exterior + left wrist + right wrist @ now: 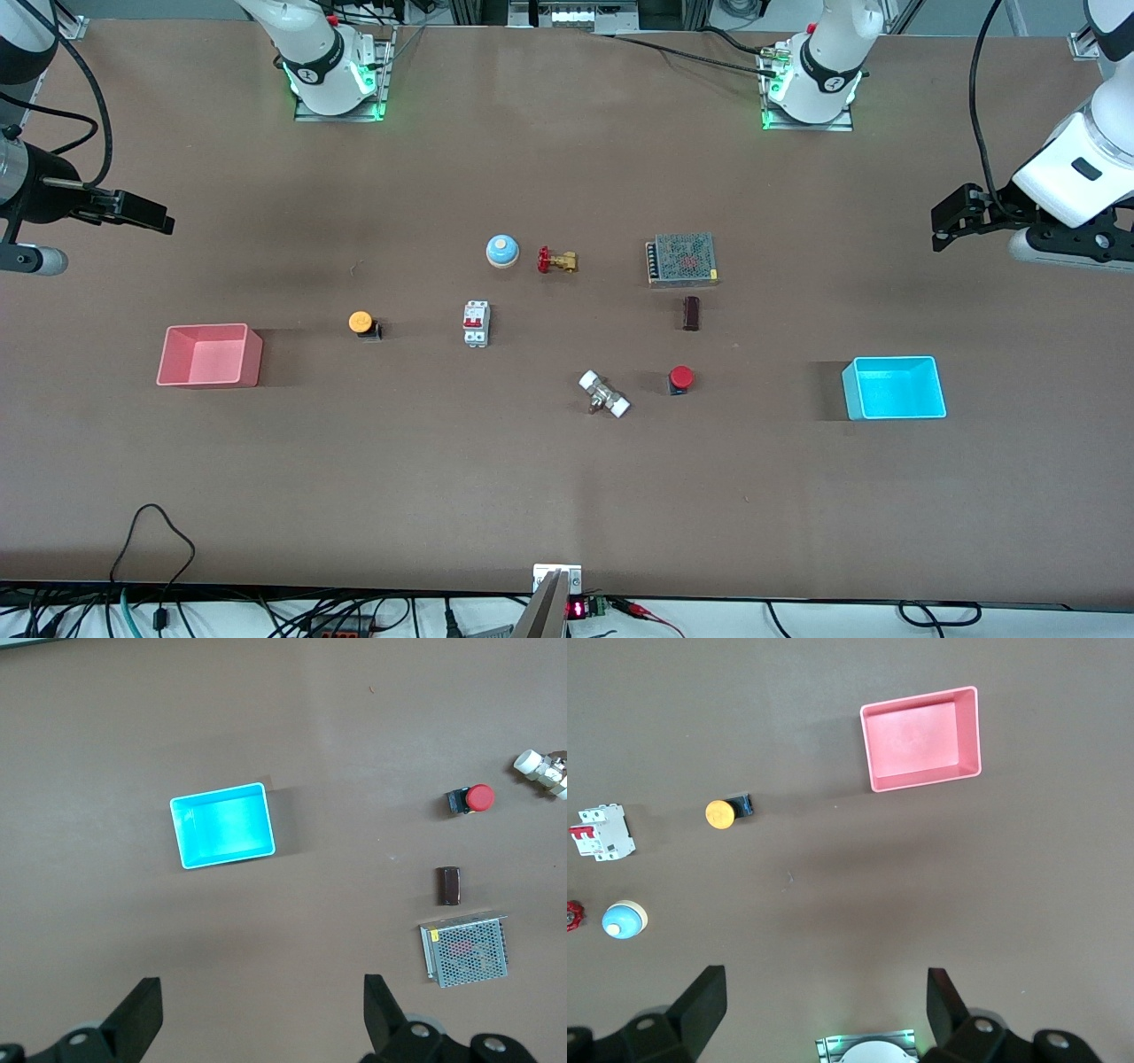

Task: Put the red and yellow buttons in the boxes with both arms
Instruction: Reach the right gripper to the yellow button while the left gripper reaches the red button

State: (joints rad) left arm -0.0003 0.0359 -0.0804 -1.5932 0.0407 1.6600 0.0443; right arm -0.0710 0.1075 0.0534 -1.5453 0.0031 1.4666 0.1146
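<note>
The red button (680, 378) stands on the table midway, toward the cyan box (895, 390) at the left arm's end. The yellow button (361, 322) stands beside the pink-red box (210, 354) at the right arm's end. Both boxes are empty. My left gripper (946, 221) is open and empty, up over bare table at its end. In its wrist view (263, 1010) the cyan box (221, 826) and red button (478, 798) show. My right gripper (151, 214) is open and empty, up over its end. Its wrist view (824, 1005) shows the pink-red box (921, 737) and yellow button (720, 813).
In the table's middle stand a blue bell (501, 251), a brass valve with a red handwheel (556, 260), a white circuit breaker (476, 323), a mesh-covered power supply (681, 260), a dark brown block (691, 313) and a white-ended fitting (604, 394).
</note>
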